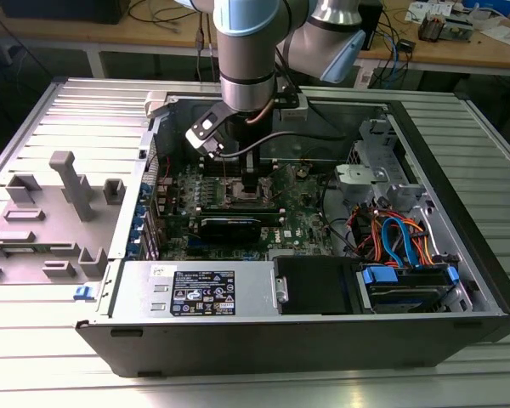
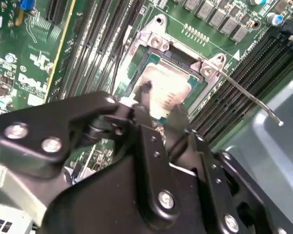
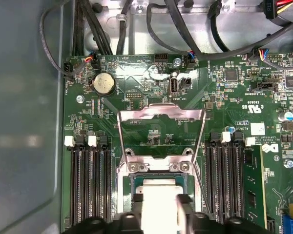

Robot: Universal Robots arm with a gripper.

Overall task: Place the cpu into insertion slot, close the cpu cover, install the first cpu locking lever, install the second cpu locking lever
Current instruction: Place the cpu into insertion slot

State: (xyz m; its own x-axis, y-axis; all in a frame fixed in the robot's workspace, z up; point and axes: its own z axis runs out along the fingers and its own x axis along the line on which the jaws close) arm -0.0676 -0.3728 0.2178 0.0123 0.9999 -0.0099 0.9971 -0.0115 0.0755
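gripper (image 2: 162,102): jaws part open and closing, just above the cpu (image 3: 159,204) | cpu: flat over the insertion slot (image 3: 158,176), seated or not cannot tell | memory slots (image 3: 90,185): flank the socket | cpu cover (image 3: 161,112): swung up open, just beyond the slot | coin cell (image 3: 103,84): farther back on the board

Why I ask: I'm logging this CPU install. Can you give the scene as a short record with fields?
setting: open computer case, motherboard exposed
gripper: part open and closing, just above the cpu, down at the insertion slot
cpu: over the slot; cannot tell if fully seated
cpu cover: open, swung up off the slot
locking lever: thin rod angling out beside the slot, apparently not latched
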